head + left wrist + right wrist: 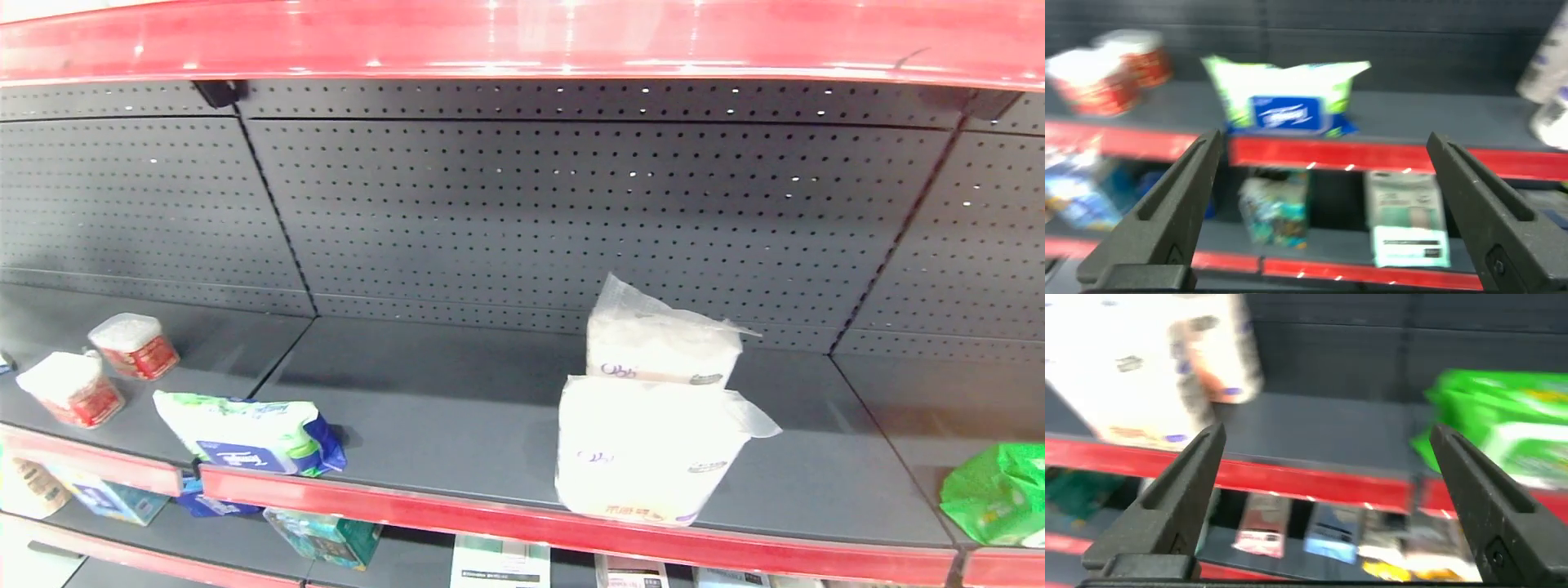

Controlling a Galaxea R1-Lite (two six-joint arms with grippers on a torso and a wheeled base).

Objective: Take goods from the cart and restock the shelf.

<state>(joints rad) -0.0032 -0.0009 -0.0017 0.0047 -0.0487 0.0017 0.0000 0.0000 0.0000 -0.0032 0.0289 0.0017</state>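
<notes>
Standing by the aisle rn. Both arms are out in front of the shelf (457,408) w/ nothing in them. Left gripper (1324,143) has its jaws spread wide and empty, pointed at the blue-and-green wipes pack (245,433), which stands on its long side at the front edge on the left of the middle bay. Right gripper (1327,434) same deal: jaws wide apart, nothing between them, facing the bare stretch between the front tissue pack (645,457) and the green pack (996,490) in the right bay.

The tissue packs stand upright in a row, rear tissue pack (661,351) just behind the front one, touching or not I can't tell. Makes sense imo: face toward shoppers, row fills backwards. A red-label tub (135,345) and a second tub (73,388) sit near each other in the left bay.

Lots of bare board in the middle, so restocking looks far from done. Empty open jaws prob mean the next move is fetching another item from the cart.

Watch out tho: these packs are soft and will squash. The front tissue pack sits right on the lip above the red price rail (408,496), so a bump could tip it off.
</notes>
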